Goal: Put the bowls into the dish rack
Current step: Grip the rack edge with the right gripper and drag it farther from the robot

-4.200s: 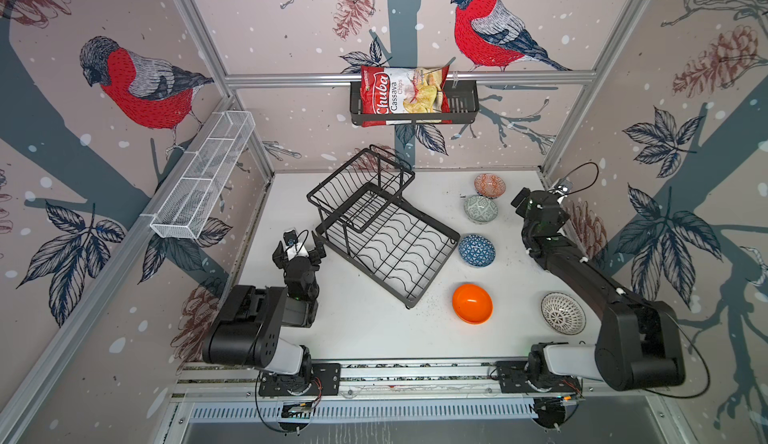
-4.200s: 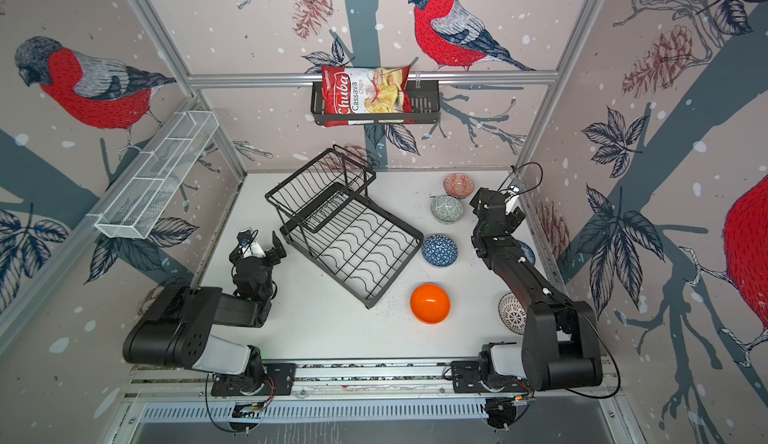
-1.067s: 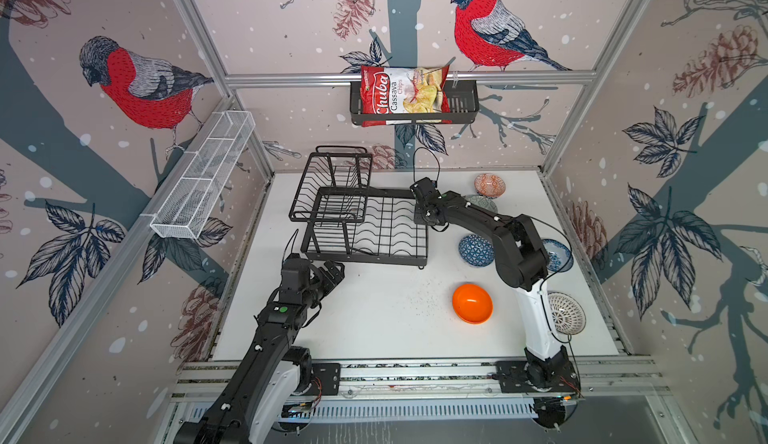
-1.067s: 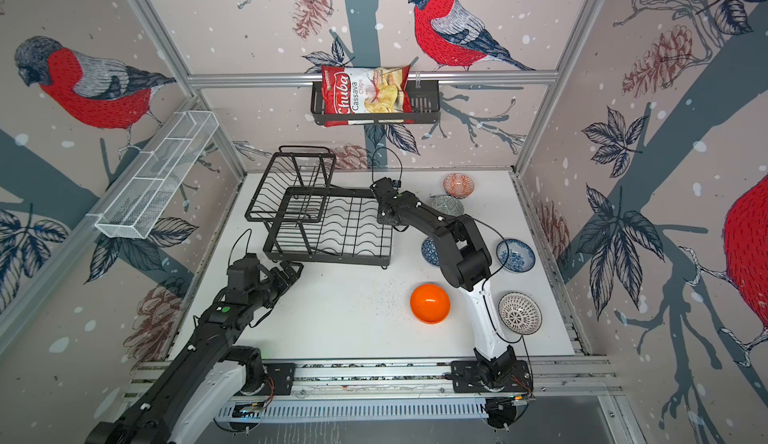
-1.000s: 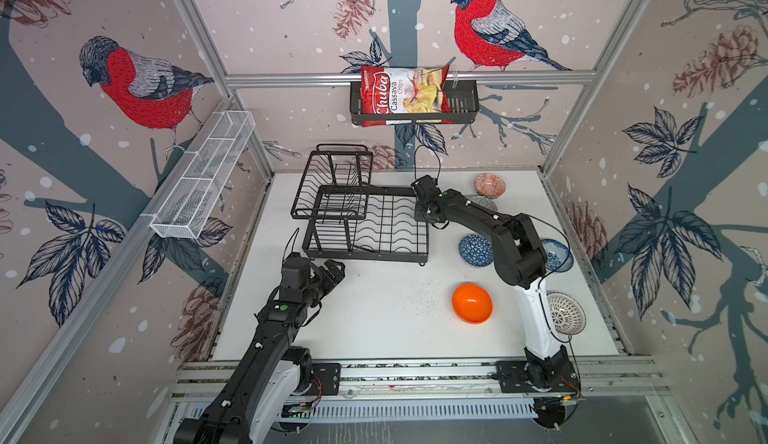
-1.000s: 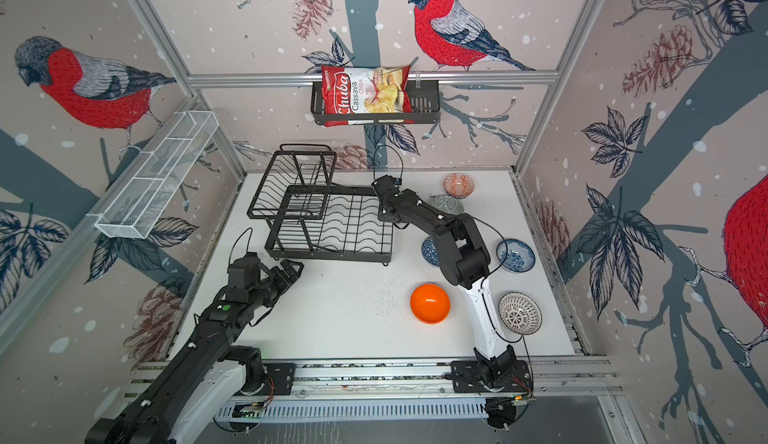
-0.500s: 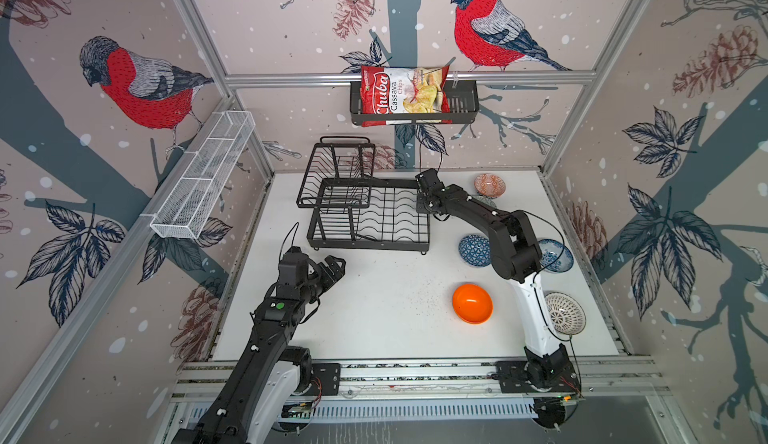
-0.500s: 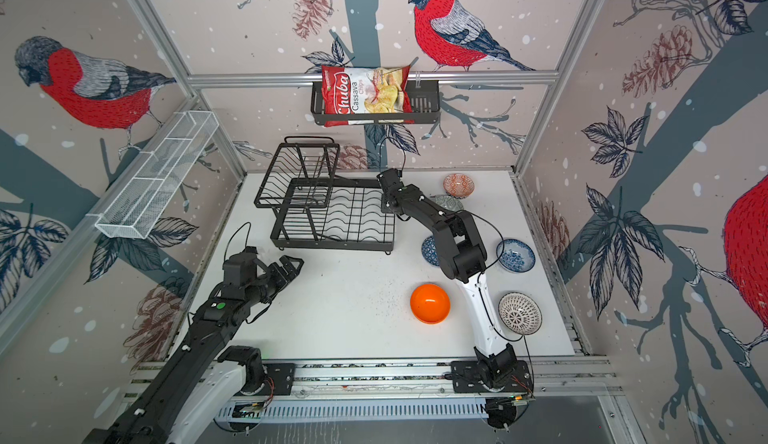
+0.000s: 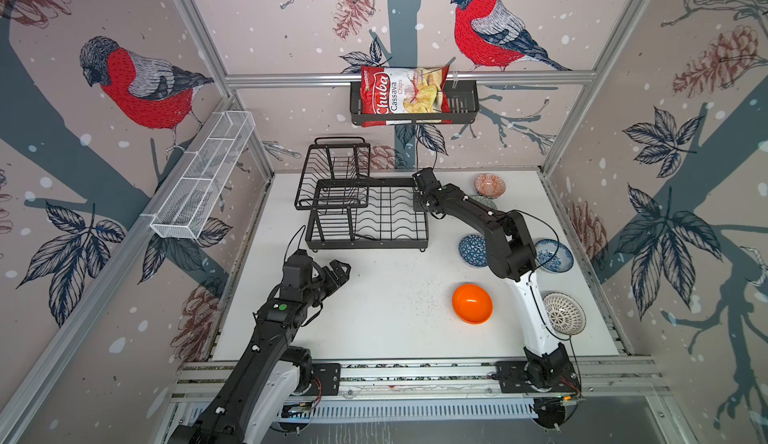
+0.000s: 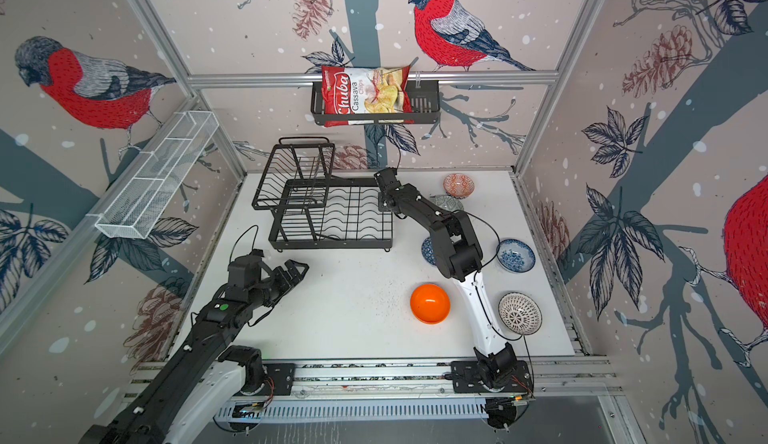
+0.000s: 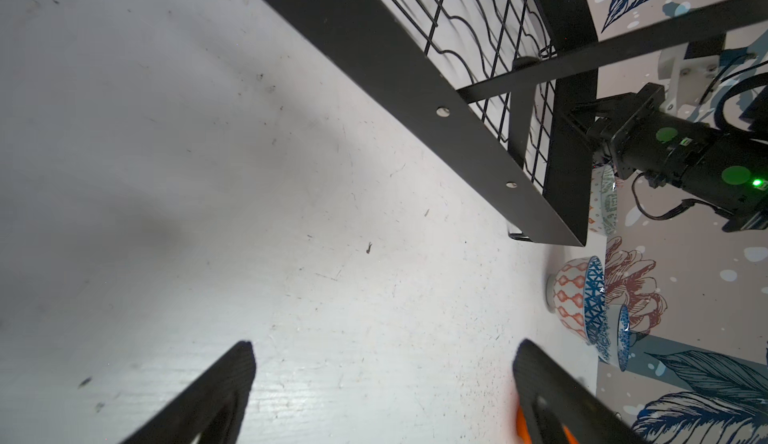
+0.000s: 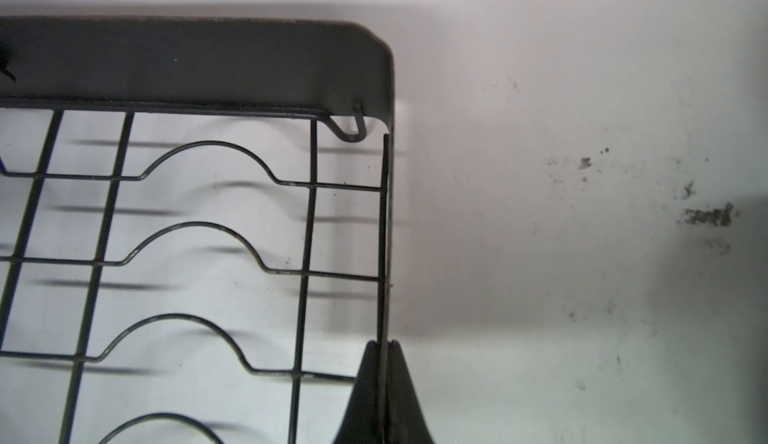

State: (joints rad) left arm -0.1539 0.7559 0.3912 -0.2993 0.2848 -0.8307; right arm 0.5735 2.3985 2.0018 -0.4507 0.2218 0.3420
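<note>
The black wire dish rack (image 9: pixel 365 217) (image 10: pixel 332 219) stands square near the back wall with no bowl in it. My right gripper (image 9: pixel 419 205) (image 12: pixel 384 344) is shut on the rack's right rim wire. My left gripper (image 9: pixel 340 269) (image 11: pixel 384 350) hovers open over bare table in front of the rack. To the right sit the bowls: orange (image 9: pixel 472 302), dark-blue geometric (image 9: pixel 471 250), grey-green (image 9: pixel 484 201) partly behind the right arm, orange-red patterned (image 9: pixel 490 184), blue-flowered (image 9: pixel 555 255) and lattice (image 9: pixel 564 318).
A black shelf basket with a chips bag (image 9: pixel 405 97) hangs on the back wall. A long white mesh basket (image 9: pixel 203 184) hangs on the left wall. The right arm stretches across the bowls' side of the table.
The rack, once diagonal mid-table, is now square and has slid toward the back wall in my right gripper's hold. My left arm has reached out from its rest, still open.
</note>
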